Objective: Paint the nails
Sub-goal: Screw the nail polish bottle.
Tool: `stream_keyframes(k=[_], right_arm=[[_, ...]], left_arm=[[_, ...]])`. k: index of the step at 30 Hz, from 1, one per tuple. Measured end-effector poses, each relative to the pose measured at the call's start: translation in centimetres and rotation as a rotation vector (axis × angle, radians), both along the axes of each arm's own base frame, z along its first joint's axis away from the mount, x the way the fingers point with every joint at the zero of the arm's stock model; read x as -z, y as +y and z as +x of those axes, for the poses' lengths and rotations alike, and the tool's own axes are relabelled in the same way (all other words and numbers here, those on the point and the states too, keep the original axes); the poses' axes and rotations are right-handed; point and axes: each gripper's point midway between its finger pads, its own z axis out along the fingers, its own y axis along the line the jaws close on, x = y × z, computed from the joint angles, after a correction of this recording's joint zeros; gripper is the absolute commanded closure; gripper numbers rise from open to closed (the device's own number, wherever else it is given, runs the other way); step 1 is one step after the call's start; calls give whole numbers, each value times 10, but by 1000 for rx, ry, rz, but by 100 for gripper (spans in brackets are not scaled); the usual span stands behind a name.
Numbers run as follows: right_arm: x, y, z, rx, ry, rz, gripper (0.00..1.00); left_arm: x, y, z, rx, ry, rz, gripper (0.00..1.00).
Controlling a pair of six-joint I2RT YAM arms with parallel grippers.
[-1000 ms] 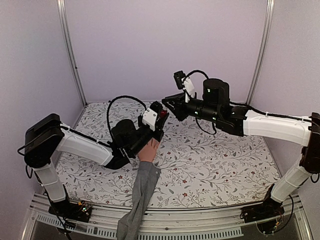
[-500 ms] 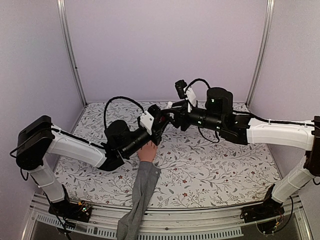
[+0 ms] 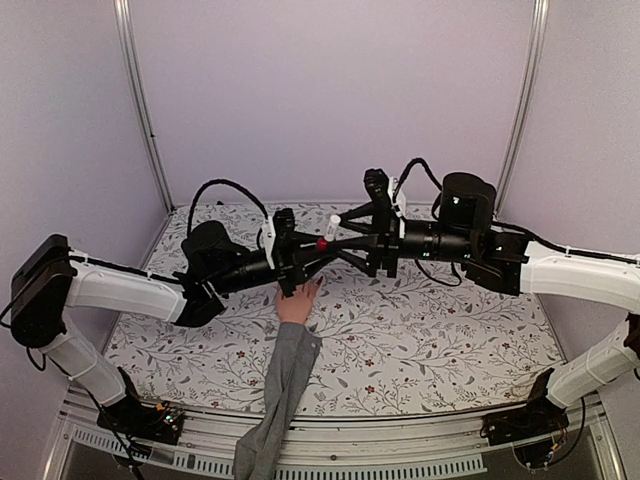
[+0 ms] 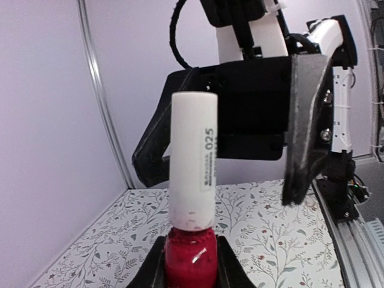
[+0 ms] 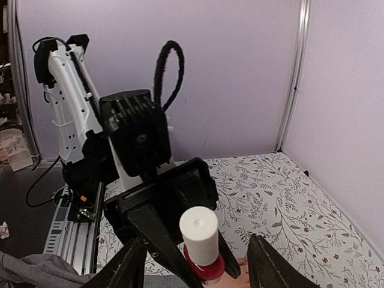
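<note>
1. The nails [image 3: 312, 285] are at the fingertips of the mannequin hand [image 3: 297, 303]; it lies on the flowered table [image 3: 430, 330], fingers pointing away from the arm bases; the nails are too small to tell apart.
2. A grey sleeve [image 3: 280, 385] runs from the hand's wrist to the table's near edge.
3. Just above and beyond the hand's fingertips hangs a red polish bottle [image 4: 191, 267], its tall white cap [image 4: 192, 162] pointing up.
4. The left gripper [image 3: 308, 250] reaches in from the hand's left; its jaws are pressed together on the bottle's red body.
5. The right gripper [image 5: 197, 240] reaches in from the hand's right; its fingers [image 4: 303, 120] are spread, one on each side of the cap, not clamping it.
</note>
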Motion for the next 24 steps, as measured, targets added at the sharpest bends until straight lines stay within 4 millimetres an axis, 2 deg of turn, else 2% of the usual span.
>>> stream_keyframes(k=[6,11,16,21,24], right_arm=[[2,5,-28,-170,-48,-49,45],[-12,5,-42,-258,-103,-62,53],[-22,7,-52,-323,-139,-67,57],[-12,10,-54,-361,-127,-105,58],[-1,12,-56,-379,-105,-139,62]], left_arm=[[13,-1,-19,212,57,69,100],[9,-5,-41,384,79,85,100],[16,-9,-53,501,127,105,100],[22,-9,-59,567,169,123,100],[22,-8,-61,586,182,124,100]])
